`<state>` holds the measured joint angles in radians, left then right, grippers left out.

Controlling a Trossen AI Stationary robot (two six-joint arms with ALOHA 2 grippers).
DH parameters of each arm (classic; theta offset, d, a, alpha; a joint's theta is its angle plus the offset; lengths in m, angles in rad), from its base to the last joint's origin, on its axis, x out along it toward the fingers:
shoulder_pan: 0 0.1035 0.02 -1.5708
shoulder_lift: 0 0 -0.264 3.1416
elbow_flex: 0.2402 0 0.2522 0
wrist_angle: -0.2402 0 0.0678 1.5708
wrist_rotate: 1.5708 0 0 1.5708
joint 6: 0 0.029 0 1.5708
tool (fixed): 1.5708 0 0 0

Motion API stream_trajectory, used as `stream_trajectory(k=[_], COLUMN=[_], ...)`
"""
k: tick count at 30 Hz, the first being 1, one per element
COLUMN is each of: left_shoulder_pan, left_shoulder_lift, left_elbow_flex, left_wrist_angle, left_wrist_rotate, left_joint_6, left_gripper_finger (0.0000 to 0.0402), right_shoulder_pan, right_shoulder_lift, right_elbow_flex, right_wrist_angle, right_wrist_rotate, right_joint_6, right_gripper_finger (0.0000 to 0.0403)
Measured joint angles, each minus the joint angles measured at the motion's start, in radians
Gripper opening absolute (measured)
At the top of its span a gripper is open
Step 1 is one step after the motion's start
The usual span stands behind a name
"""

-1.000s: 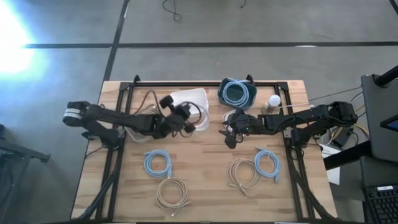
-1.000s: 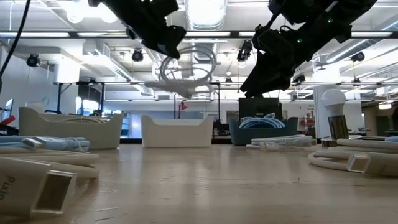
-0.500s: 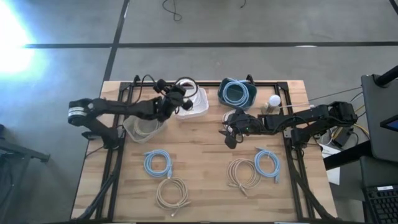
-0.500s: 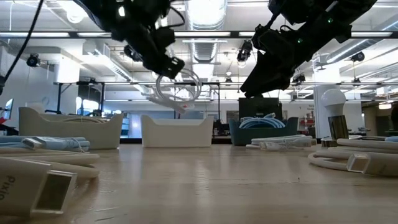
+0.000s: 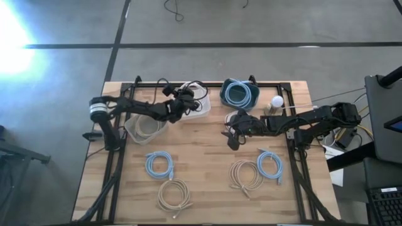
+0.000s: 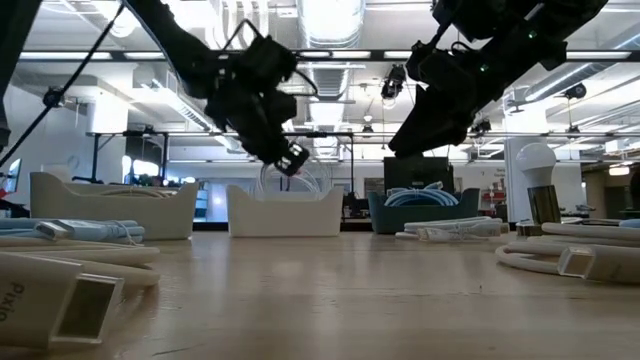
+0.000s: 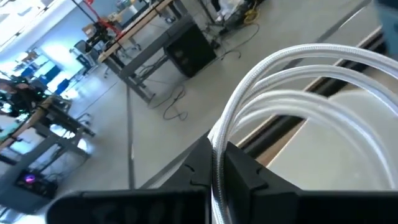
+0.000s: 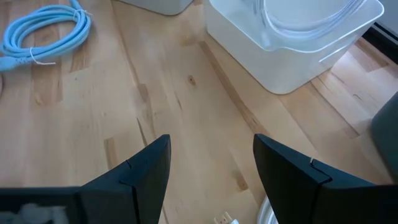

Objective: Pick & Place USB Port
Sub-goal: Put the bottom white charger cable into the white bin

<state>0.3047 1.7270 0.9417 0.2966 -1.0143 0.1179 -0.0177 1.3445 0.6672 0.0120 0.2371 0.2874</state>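
My left gripper (image 5: pixel 181 104) is shut on a coiled white cable (image 5: pixel 191 94) over the white bin (image 5: pixel 202 110) at the table's far side. In the low view the coil (image 6: pixel 300 178) hangs below the gripper (image 6: pixel 287 156), its lower end at the rim of the bin (image 6: pixel 285 212). My right gripper (image 5: pixel 228 134) is open and empty above the table's middle, to the right of the white bin. My left gripper pinches several strands of the coil's near side (image 7: pixel 219 140) between its two fingers (image 7: pixel 249 177), coming slanting from above on the table's left. The strands run along between the fingers. The coil hangs over the bin (image 7: pixel 348 155); whether it touches the bin I cannot tell.
A beige bin (image 5: pixel 146 129) stands left of the white one and a blue bin with a blue cable (image 5: pixel 237 94) right of it. A bulb (image 5: pixel 276 102) stands at far right. Two blue coils (image 5: pixel 159 165) (image 5: pixel 270 164) and two beige coils (image 5: pixel 173 194) (image 5: pixel 245 174) lie near the front.
My left gripper has carried the white coil toward the table's far edge and then down, from high above the table to just over the white bin. It has stayed shut on the coil, which still hangs below it.
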Motion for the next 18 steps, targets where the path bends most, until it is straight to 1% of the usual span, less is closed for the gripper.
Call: stream_trajectory(k=[8, 13, 18], left_shoulder_pan=[0.004, 0.004, 0.004], left_shoulder_lift=[0.067, 0.055, 0.012], left_elbow_flex=[0.000, 0.000, 0.000], left_wrist_angle=[-0.001, -0.006, -0.009], left_wrist_rotate=[-0.007, -0.006, -0.005], left_joint_6=[-0.002, 0.010, 0.043], left_gripper_finger=[0.0051, 0.0082, 0.0118], right_shoulder_pan=[0.000, 0.000, 0.000], right_shoulder_lift=[0.000, 0.000, 0.000], right_elbow_flex=[-0.004, -0.008, -0.017], right_wrist_angle=[0.001, 0.000, -0.001], right_wrist_rotate=[0.000, 0.000, 0.000], right_joint_6=[0.000, 0.000, 0.001], right_gripper_finger=[0.0224, 0.0224, 0.0224])
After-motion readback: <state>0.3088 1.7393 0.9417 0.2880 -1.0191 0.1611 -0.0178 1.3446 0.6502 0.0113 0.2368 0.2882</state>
